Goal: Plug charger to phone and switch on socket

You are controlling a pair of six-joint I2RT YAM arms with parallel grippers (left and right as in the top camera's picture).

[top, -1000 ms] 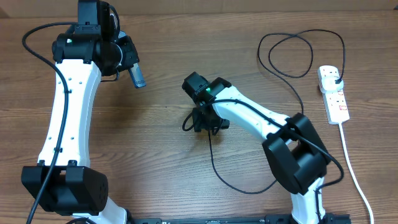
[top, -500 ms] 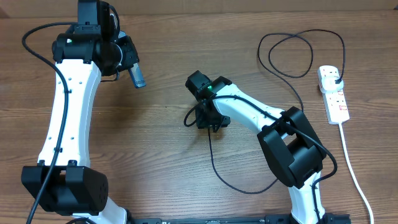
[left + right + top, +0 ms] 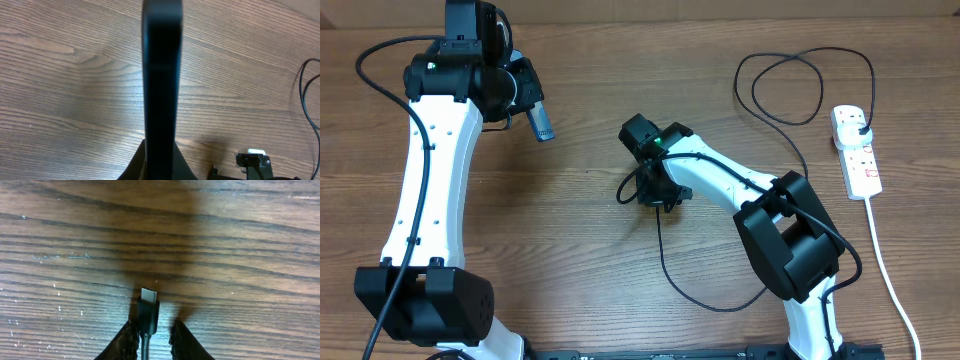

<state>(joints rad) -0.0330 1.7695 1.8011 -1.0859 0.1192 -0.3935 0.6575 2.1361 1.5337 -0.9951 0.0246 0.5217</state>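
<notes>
My left gripper (image 3: 530,112) is raised at the back left, shut on the phone (image 3: 540,127), which it holds edge-on. In the left wrist view the phone's dark edge (image 3: 161,75) runs straight up from my left gripper (image 3: 161,156). At mid-table my right gripper (image 3: 650,195) is down at the wood. The charger's connector tip (image 3: 149,311) lies between the narrowly open jaws of my right gripper (image 3: 152,329); it rests against the left finger (image 3: 127,341), with a gap to the right one. The charger cable (image 3: 665,262) loops back to a black plug (image 3: 861,126) in the white socket (image 3: 858,158).
The charger cable forms a large loop (image 3: 790,88) at the back right, near the socket. The socket's thick white cord (image 3: 886,270) runs down the right edge of the table. The right arm's elbow (image 3: 790,245) sits over the front right.
The right gripper's jaws have narrowed around the connector tip, and the arm shifted slightly right early on. The left arm and the phone have not moved.
</notes>
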